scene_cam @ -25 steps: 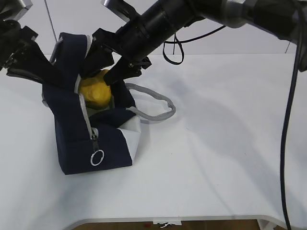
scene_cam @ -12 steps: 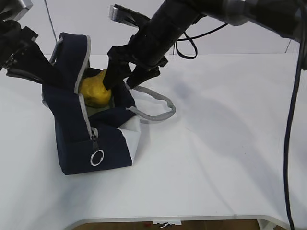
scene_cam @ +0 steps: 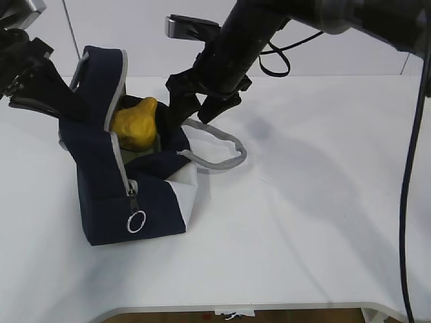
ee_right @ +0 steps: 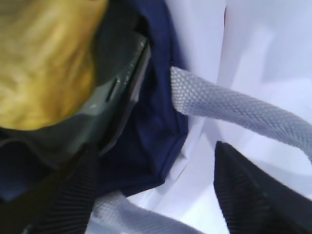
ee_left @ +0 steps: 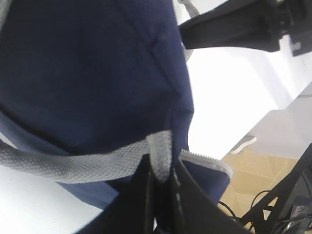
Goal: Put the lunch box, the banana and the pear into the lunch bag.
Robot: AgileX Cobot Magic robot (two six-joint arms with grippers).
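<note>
The navy lunch bag [scene_cam: 135, 195] stands open at the table's left. The yellow pear [scene_cam: 133, 124] rests inside it on the sage-green lid of the lunch box [scene_cam: 143, 154]. My right gripper [scene_cam: 192, 111] hovers open just right of the pear, over the bag's rim, holding nothing. In the right wrist view the pear [ee_right: 44, 63], the lunch box lid [ee_right: 117, 92] and the bag wall [ee_right: 146, 136] lie ahead of the open gripper [ee_right: 156, 204]. My left gripper [ee_left: 163, 183] is shut on the bag's grey strap [ee_left: 73, 163], holding the flap up. The banana is hidden.
The bag's other grey handle [scene_cam: 219, 145] lies looped on the white table [scene_cam: 303, 202] to the right of the bag. A zipper ring pull [scene_cam: 137, 221] hangs at the bag's front. The table's front edge runs along the bottom.
My right gripper, which was over the pear inside the bag, has moved down and to the right. The pear stays in the bag. The left arm has not moved.
</note>
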